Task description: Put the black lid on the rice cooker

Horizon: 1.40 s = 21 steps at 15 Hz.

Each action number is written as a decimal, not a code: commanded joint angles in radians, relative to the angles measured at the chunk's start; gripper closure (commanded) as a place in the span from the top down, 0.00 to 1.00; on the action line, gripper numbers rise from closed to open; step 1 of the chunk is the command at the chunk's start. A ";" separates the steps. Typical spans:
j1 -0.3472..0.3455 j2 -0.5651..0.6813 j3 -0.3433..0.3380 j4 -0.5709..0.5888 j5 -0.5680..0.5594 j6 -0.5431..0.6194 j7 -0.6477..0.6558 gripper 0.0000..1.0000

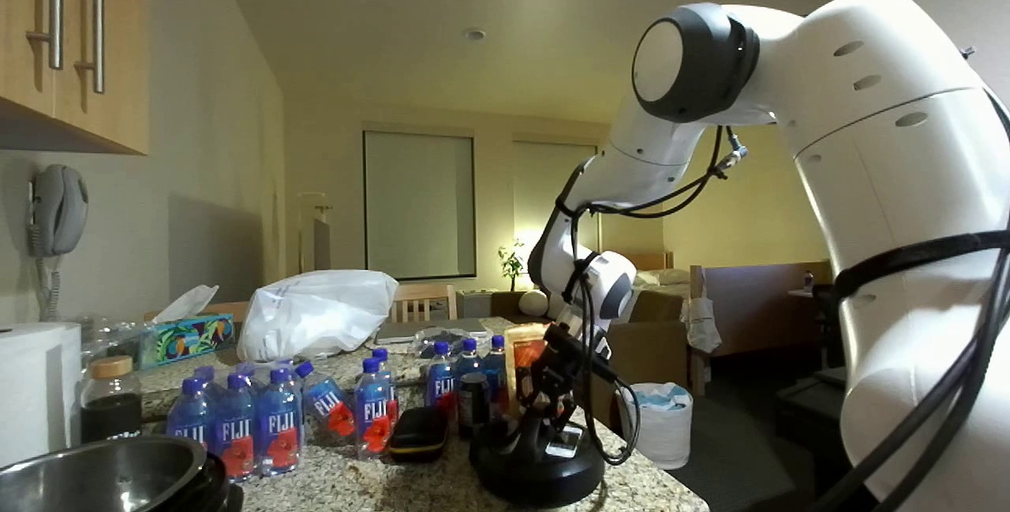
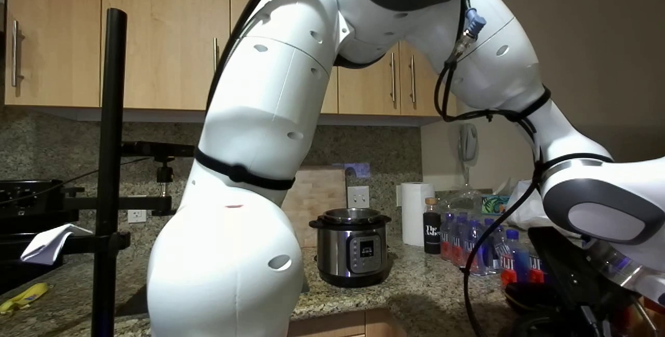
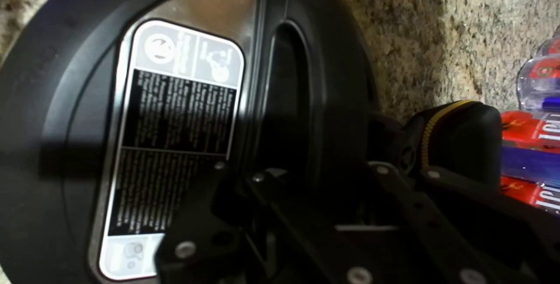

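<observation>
Likely at grasp of black lid (image 1: 540,483), lower centre; cannot tell if clamped in fingers (image 3: 400,193); next, secure, then lift.

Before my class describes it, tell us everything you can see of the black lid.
The black lid is round and plastic-looking, with a raised handle that has a long, rounded recess. Beside the handle, a metallic-looking panel carries a label with pictograms and small text, too blurred to read. The lid appears to lie level, top side up, on the speckled counter, near its edge and off the rice cooker. The gripper is at the handle; I can't tell whether it touches.
</observation>
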 commanded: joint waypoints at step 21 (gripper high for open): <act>0.018 -0.320 -0.004 -0.146 0.015 -0.022 -0.042 0.01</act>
